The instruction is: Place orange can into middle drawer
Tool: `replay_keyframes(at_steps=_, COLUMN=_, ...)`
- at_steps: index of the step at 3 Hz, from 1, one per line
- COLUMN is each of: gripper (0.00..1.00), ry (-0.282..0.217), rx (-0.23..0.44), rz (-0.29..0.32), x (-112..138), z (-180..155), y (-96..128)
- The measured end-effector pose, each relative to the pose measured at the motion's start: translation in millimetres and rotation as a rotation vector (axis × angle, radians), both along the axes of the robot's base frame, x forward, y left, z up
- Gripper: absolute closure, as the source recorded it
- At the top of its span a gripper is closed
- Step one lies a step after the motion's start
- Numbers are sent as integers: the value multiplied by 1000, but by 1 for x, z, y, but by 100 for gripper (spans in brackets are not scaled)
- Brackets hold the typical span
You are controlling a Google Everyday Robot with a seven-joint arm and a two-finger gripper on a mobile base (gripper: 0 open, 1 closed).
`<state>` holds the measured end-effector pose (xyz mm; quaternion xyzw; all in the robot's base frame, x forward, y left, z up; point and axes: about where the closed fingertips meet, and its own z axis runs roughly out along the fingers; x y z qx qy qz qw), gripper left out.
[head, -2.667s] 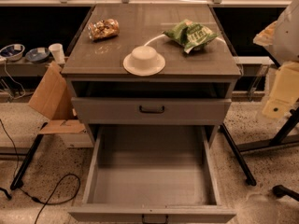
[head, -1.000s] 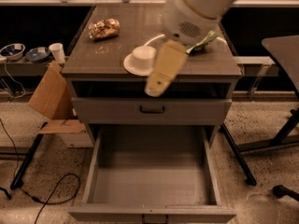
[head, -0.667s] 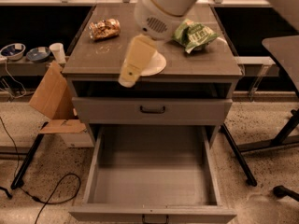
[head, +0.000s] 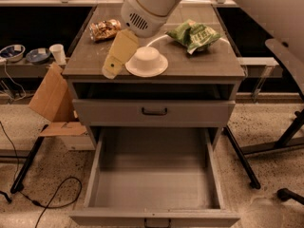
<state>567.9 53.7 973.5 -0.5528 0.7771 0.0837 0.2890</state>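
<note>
The orange can (head: pixel 105 30) lies on its side at the back left of the cabinet top (head: pixel 199 65). My gripper (head: pixel 110 70) hangs over the left front of the top, just left of the white bowl (head: pixel 146 61) and in front of the can, apart from it. The white arm comes down from the upper right. The middle drawer (head: pixel 154 184) is pulled wide open below, and its grey floor is bare.
A green snack bag (head: pixel 192 33) lies at the back right of the top. The shallower drawer with a black handle (head: pixel 154 111) is closed. A cardboard box (head: pixel 50 99), a paper cup (head: pixel 58 53) and cables stand left; chair legs stand right.
The arm has swung in from the right and moved leftward across the cabinet top, from in front of the bowl to its left side, nearer the can.
</note>
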Motion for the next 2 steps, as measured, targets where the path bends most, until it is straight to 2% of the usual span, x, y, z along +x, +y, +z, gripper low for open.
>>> replay_keyframes(at_steps=1, gripper=0, ry=-9, rx=48, rz=-47, x=6, z=-3, y=0)
replay_keyframes(at_steps=2, gripper=0, ry=-10, rx=113, rz=-144, x=32, z=-10, y=1)
